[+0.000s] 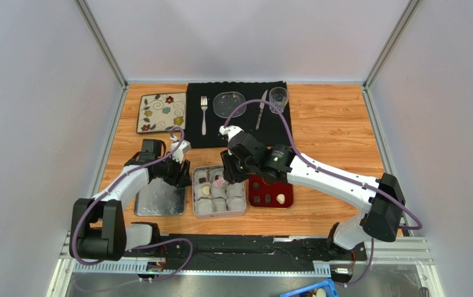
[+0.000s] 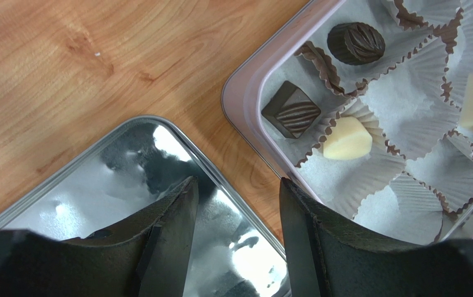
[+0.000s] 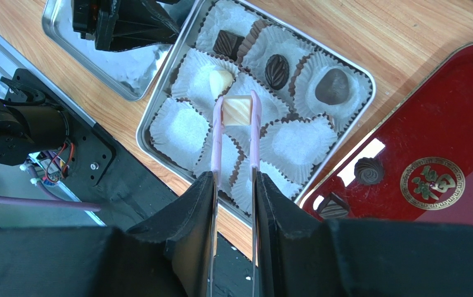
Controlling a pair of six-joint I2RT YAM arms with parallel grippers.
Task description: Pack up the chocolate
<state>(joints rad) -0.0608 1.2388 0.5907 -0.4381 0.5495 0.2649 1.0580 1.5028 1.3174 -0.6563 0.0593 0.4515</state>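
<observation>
My right gripper [image 3: 234, 179] is shut on pink tongs [image 3: 254, 142], whose tips pinch a square cream chocolate [image 3: 237, 110] over the middle of the tin [image 3: 363, 111]. The tin's white paper cups hold three dark pieces, one of them round [image 3: 334, 85], and a cream piece [image 3: 221, 80]. Three dark pieces [image 3: 368, 170] lie on the red tray [image 3: 468, 111], and the top view shows a cream one [image 1: 280, 198] there too. My left gripper [image 2: 238, 185] stands open with nothing in it, low over the shiny tin lid [image 2: 96, 185], beside the tin's left rim [image 2: 242, 99].
At the back lies a black placemat [image 1: 239, 133] with a fork [image 1: 203, 114], a clear plate [image 1: 229, 104], a knife [image 1: 261, 110] and a glass [image 1: 278, 98]. A floral plate [image 1: 161, 112] sits to its left. Grey walls enclose the table.
</observation>
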